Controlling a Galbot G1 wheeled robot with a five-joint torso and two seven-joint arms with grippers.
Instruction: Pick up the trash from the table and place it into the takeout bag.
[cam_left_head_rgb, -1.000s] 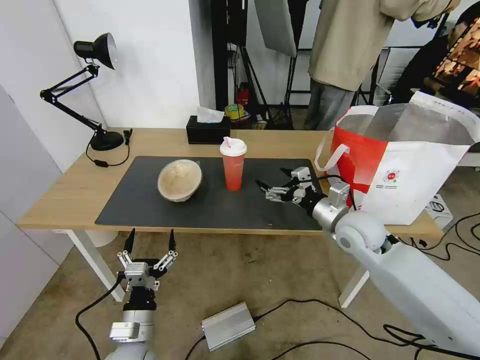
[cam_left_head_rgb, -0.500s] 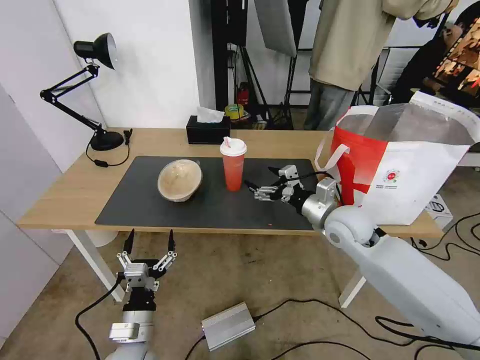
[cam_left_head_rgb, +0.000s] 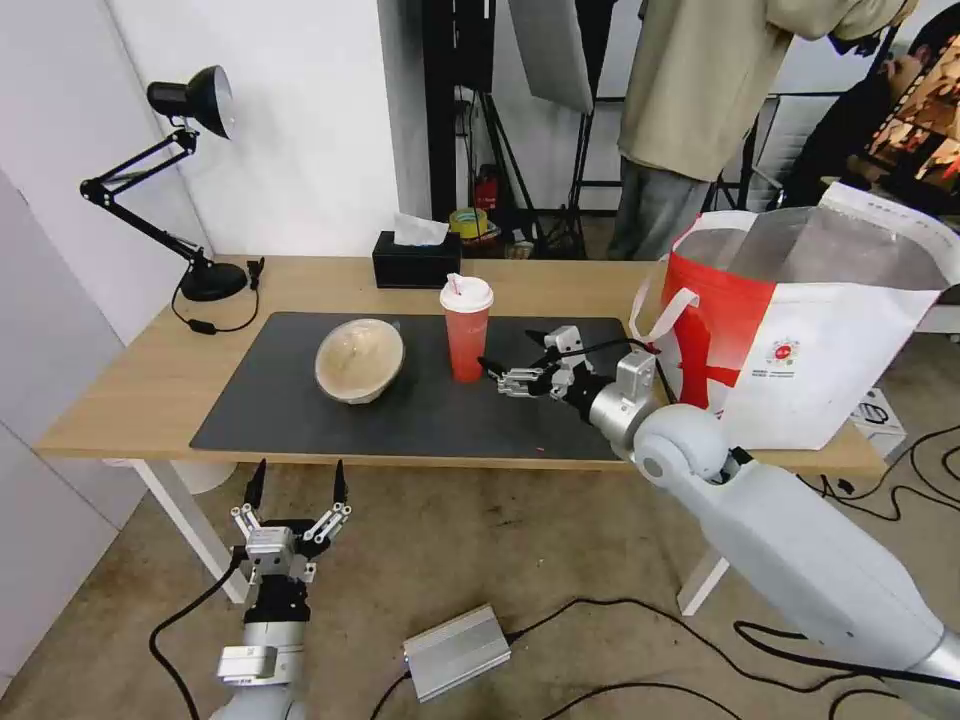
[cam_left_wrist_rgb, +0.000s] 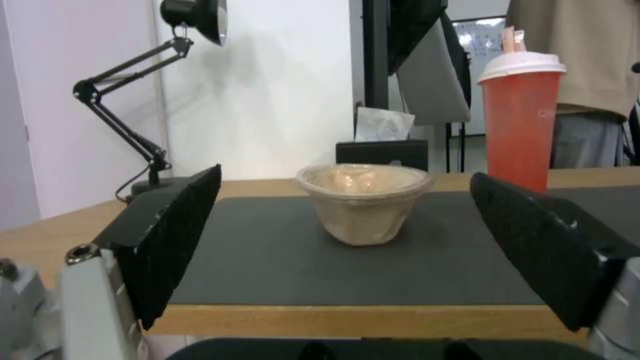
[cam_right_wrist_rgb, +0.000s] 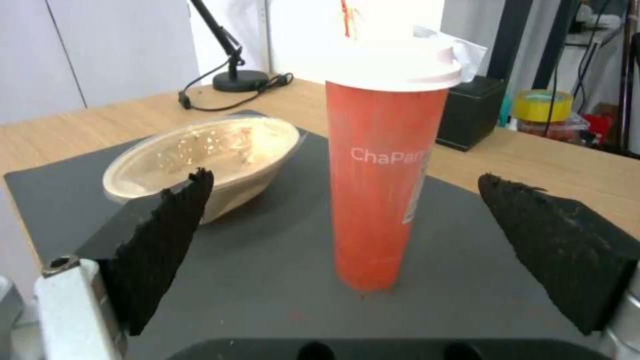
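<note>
One spread right pincer (cam_left_head_rgb: 512, 362) beside red cup (cam_left_head_rgb: 466, 330): centre jaws mid-body, pinch gently, keep upright; left pincer (cam_left_head_rgb: 296, 487) spread, parked in front of table (cam_left_head_rgb: 130, 385).

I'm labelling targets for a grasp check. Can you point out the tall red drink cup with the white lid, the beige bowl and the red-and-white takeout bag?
Tall red drink cup with white lid (cam_left_head_rgb: 467, 345): head view, on its red wall.
Beige bowl (cam_left_head_rgb: 359, 360): head view, on its inside.
Red-and-white takeout bag (cam_left_head_rgb: 830, 370): head view, on its white front panel.

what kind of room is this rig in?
Likely a lab or filming studio, not a home: light stands behind the table, loose cables on bare floor, a desk lamp.
</note>
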